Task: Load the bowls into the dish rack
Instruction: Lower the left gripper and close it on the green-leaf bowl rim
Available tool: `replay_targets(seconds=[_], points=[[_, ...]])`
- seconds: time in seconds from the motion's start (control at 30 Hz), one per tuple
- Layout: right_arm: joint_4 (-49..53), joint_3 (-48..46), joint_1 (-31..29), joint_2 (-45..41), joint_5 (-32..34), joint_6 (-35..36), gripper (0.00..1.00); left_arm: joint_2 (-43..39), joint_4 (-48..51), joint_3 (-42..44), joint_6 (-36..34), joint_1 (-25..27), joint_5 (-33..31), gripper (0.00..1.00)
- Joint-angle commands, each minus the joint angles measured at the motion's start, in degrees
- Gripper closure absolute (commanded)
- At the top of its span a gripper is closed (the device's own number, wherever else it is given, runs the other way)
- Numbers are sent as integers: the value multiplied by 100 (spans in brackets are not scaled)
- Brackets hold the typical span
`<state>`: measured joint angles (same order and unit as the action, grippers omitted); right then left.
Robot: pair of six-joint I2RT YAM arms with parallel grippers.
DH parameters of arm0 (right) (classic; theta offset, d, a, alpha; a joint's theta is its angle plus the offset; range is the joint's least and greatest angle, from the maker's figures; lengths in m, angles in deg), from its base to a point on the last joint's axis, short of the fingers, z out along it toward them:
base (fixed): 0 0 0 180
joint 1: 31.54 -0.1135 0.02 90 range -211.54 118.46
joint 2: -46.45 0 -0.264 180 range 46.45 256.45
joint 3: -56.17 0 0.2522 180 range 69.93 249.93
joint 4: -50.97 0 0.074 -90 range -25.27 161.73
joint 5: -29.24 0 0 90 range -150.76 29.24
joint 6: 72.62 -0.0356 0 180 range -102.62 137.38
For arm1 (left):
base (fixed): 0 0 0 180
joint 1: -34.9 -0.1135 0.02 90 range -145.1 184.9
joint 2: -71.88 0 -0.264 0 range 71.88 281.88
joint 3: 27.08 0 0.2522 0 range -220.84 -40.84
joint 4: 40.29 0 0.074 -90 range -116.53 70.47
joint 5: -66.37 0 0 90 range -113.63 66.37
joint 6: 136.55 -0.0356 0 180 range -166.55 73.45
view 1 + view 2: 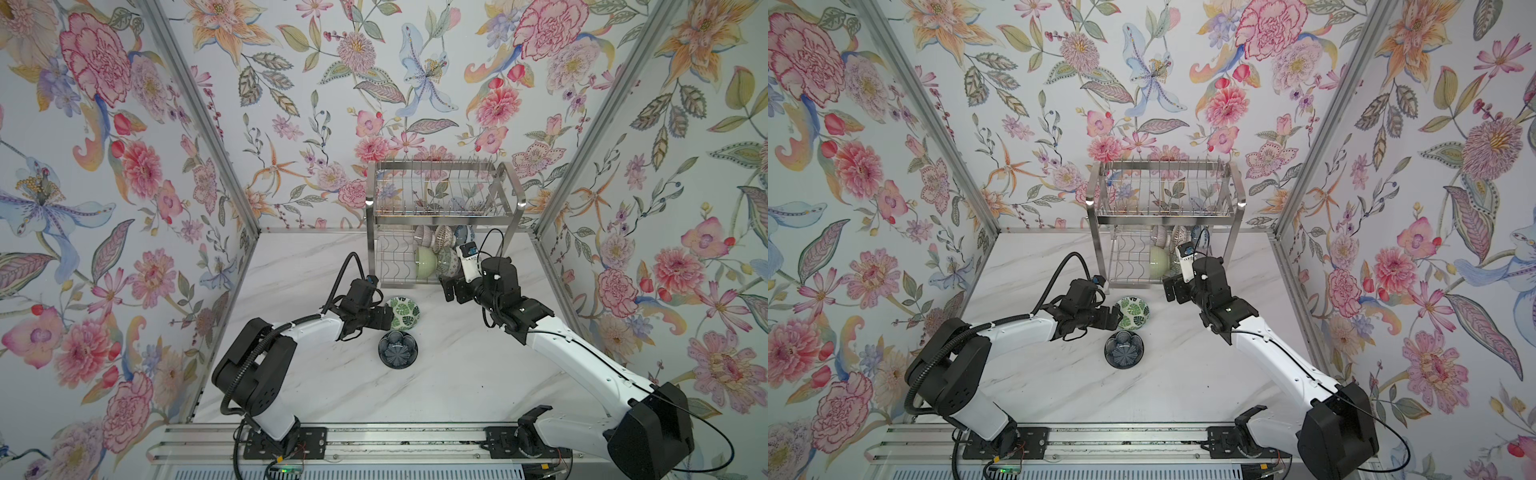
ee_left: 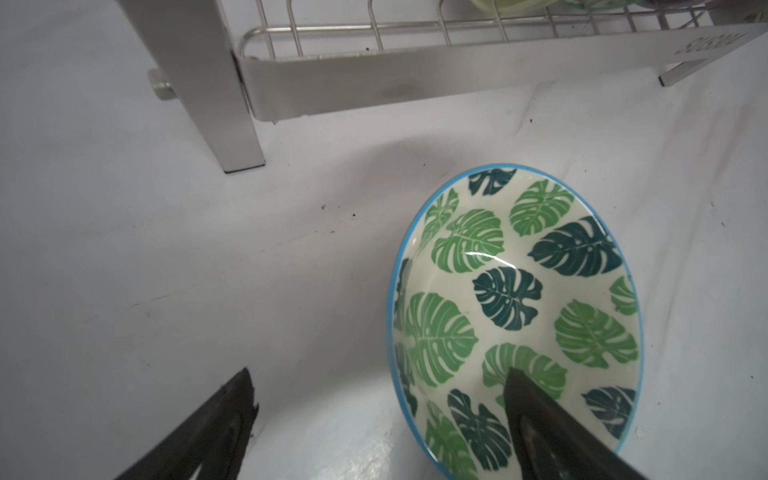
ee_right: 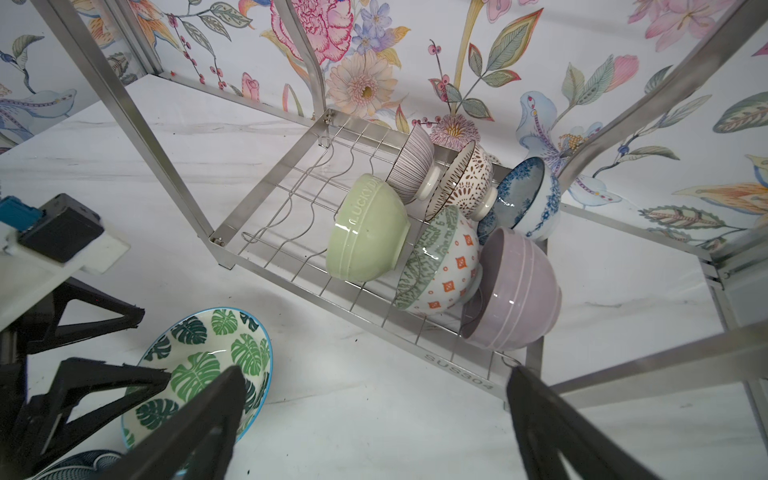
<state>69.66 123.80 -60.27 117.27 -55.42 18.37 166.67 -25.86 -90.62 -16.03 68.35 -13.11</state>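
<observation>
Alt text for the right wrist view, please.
Six bowls lie tipped together at one end of the lower shelf of the dish rack. On the table, the left gripper stands open astride the rim of the leaf bowl; the right gripper, open, frames the foreground.

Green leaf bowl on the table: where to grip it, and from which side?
The green leaf bowl sits mouth up, so pinch its thin rim wall on the left arm's side, from above. The open left gripper straddles that rim, one finger inside, one outside.

Six bowls [image 3: 440, 266] lean tipped on the lower shelf of the steel dish rack [image 3: 457, 368]. The green leaf bowl [image 1: 405, 312] and navy bowl [image 1: 397, 350] sit mouth-up before it.
</observation>
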Motion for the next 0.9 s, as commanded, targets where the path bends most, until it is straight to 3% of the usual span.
replay_targets(seconds=[0.0, 0.4, 0.87], points=[[52, 50, 36, 107, -92, -99, 1, 156, -110, -152, -36, 21, 108, 8], [17, 190, 67, 247, -3, -117, 1, 572, -292, -374, 40, 44, 208, 28], [25, 171, 166, 193, 53, -108, 1, 963, -356, -687, 11, 49, 271, 43]])
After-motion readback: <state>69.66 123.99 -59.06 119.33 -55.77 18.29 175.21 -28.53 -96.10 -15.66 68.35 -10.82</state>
